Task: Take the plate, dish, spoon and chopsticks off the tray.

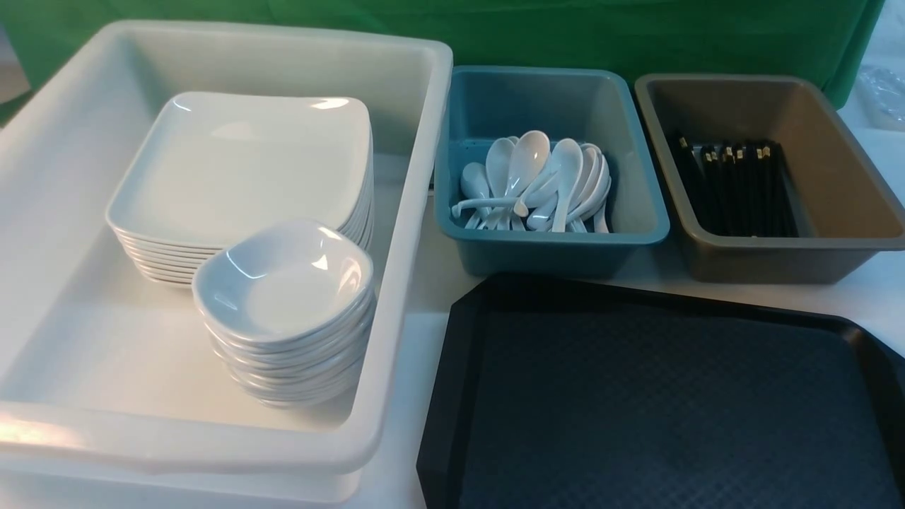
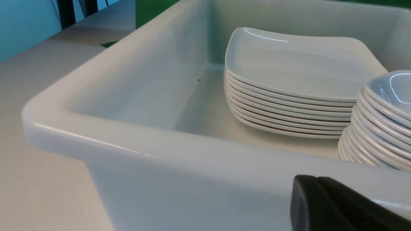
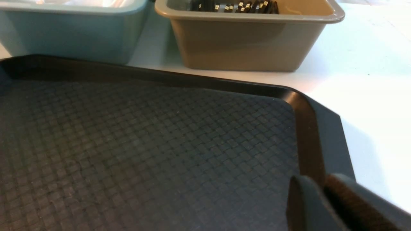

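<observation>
My left gripper (image 2: 337, 205) is closed on nothing, just outside the white tub's (image 1: 417, 212) near wall. My right gripper (image 3: 324, 202) hangs low over the tray (image 1: 452, 367), its fingers close together with a thin gap; they are only a little open, and nothing is between them. The tray's textured surface is bare. The plate (image 1: 240, 166) tops a stack in the tub, with a stack of small dishes (image 1: 283, 283) in front. Spoons (image 1: 537, 177) fill the teal bin (image 1: 551, 244); chopsticks (image 1: 735, 187) lie in the brown bin (image 1: 778, 258).
</observation>
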{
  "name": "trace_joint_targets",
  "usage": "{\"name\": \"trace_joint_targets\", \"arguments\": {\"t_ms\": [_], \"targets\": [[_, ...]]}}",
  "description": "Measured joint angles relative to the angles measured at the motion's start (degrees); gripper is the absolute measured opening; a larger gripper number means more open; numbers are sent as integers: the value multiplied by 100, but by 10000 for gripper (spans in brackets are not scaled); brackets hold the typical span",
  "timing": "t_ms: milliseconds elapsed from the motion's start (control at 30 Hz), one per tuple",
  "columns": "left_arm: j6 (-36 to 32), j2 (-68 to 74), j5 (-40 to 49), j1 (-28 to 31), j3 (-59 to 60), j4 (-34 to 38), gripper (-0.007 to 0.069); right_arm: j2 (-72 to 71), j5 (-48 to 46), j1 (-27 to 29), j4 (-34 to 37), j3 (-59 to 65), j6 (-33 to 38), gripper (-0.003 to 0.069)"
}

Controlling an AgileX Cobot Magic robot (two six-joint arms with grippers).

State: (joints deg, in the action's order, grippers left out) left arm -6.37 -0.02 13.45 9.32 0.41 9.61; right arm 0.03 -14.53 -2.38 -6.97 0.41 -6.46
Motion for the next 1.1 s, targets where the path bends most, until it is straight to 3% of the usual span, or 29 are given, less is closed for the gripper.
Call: {"name": "trace_joint_targets", "arguments": {"t_ms": [1100], "targets": [[0, -5, 0, 33, 0, 0, 9, 0, 0, 0, 0, 0, -5, 204]]}}
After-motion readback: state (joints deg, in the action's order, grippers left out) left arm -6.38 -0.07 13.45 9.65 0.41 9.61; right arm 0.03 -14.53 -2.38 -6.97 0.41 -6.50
